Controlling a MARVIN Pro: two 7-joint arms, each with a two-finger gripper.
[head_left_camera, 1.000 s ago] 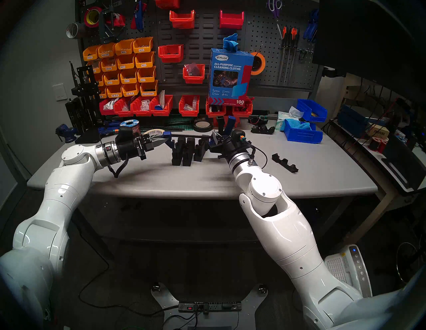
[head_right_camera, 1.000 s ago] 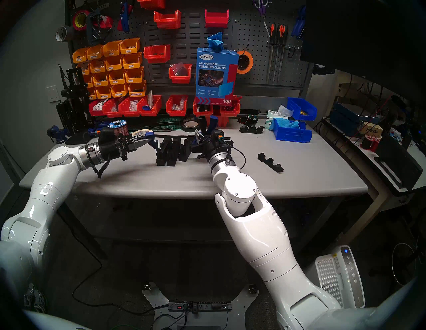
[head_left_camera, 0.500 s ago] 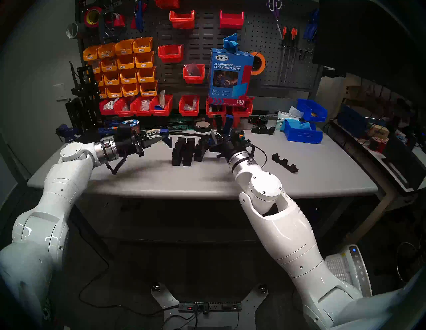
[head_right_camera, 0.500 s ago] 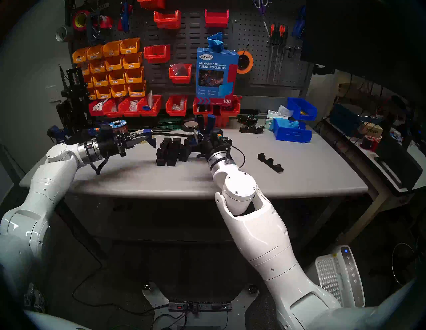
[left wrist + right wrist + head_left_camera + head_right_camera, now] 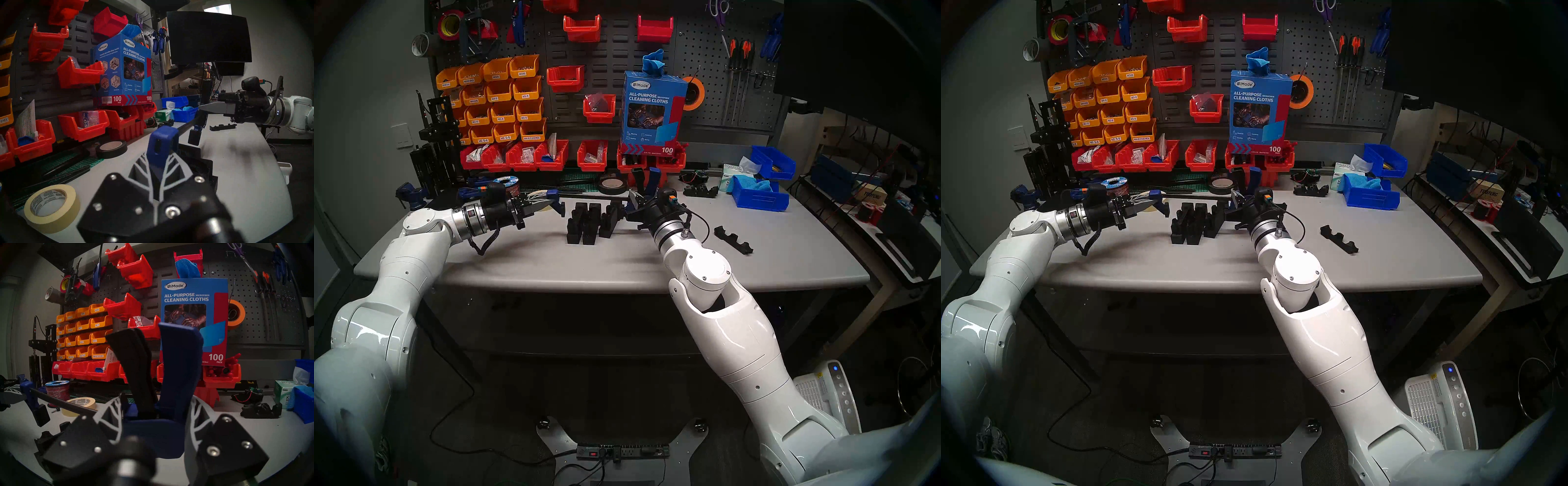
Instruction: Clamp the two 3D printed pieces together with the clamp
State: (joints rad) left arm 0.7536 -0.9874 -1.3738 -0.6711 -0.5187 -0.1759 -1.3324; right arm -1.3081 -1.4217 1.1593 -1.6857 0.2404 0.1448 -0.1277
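**Clamp held at both ends above the printed pieces**

Carried level over the worktop: the clamp, its thin black bar running from left to right just above and behind the two 3D printed pieces. Standing upright on the worktop, these two black slotted blocks, close beside each other, the larger one nearer to the front edge. Hanging down just left of the blocks, apart from them: the blue end jaw of the clamp. Just beside the right block, the sliding jaw; touching or not, cannot be told.

Closed on the blue end piece of the bar: the left claw, pointing level toward the right. Gripping the blue-and-black trigger handle from the front: the right claw, fingers on both sides of the handle, the handle standing upward between them.

Further out: a roll of masking tape near the left claw, a black tape roll behind the bar, a low black notched strip well apart to the right.
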